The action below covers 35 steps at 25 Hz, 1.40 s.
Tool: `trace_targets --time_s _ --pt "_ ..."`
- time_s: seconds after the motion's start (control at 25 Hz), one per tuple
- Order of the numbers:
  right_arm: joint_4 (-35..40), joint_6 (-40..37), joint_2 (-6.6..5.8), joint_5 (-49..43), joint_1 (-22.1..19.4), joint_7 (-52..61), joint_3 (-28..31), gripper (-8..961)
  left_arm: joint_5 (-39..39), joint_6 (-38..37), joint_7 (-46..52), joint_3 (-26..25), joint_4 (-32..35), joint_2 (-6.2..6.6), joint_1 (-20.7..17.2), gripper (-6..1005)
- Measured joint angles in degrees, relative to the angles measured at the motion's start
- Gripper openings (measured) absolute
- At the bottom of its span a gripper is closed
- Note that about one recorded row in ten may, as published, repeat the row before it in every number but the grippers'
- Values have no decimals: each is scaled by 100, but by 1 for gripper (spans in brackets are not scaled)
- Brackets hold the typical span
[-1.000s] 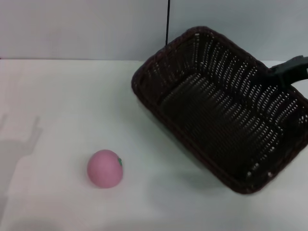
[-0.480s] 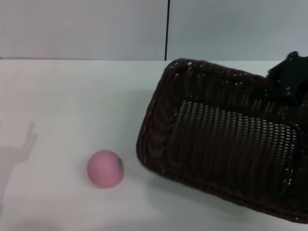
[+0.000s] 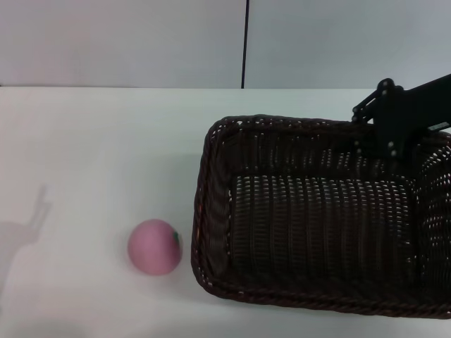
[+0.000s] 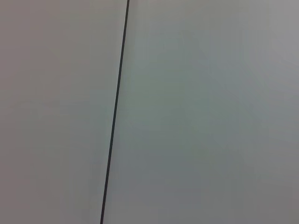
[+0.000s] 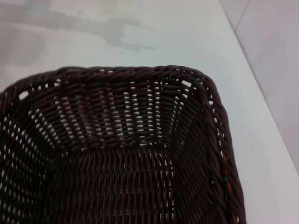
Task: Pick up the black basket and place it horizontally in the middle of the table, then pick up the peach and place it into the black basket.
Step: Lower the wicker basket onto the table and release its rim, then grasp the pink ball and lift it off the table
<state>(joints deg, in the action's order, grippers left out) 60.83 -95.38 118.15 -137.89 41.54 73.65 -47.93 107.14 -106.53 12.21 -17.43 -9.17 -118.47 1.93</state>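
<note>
The black basket (image 3: 203, 211) is held tilted just over the white table (image 3: 99, 141), long side across, at the right half, and is cut off by the right edge of the head view. My right gripper (image 3: 384, 141) is at its far rim, shut on the rim. The right wrist view looks down into the empty basket (image 5: 140, 71). The pink peach (image 3: 154, 246) lies on the table just left of the basket's near left corner, a small gap apart. My left gripper is out of view; only its shadow falls on the table's left edge.
A pale grey wall with a thin dark vertical line (image 3: 244, 42) stands behind the table. The left wrist view shows only that wall and the line (image 4: 114, 116). White tabletop lies to the left of and behind the peach.
The basket has swung from a tilted, diagonal pose to long side across, still held tilted, nearer the peach. My right gripper moved with it, left. The peach has not moved.
</note>
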Motion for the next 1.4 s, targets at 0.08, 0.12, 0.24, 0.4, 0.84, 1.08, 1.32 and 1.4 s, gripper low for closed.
trace_targets --time_s 0.08,0.12,0.24,0.4,0.84,1.08,1.32,1.4 --pt "-42 82 10 35 1 -132 -81 181 0 0 -3 15 15 -1 0 757" --pt "-72 131 15 54 2 -179 -127 181 0 4 -5 23 18 -1 0 756" --pt "-177 271 32 73 -3 -215 -229 184 0 36 -6 34 20 -1 23 755" --pt "-259 459 51 77 -49 -223 -428 191 0 46 -8 38 21 -1 44 753" --pt "-287 780 68 290 -139 -203 -511 210 0 33 -9 38 -15 -1 38 746" --pt "-107 757 68 419 -293 -166 -516 360 0 16 24 46 14 13 27 743" --pt "693 349 63 1318 -923 350 -406 599 11 -106 785 311 682 52 157 740" --pt "951 257 61 1959 -1315 487 -330 640 11 -171 1363 606 1236 53 282 739"
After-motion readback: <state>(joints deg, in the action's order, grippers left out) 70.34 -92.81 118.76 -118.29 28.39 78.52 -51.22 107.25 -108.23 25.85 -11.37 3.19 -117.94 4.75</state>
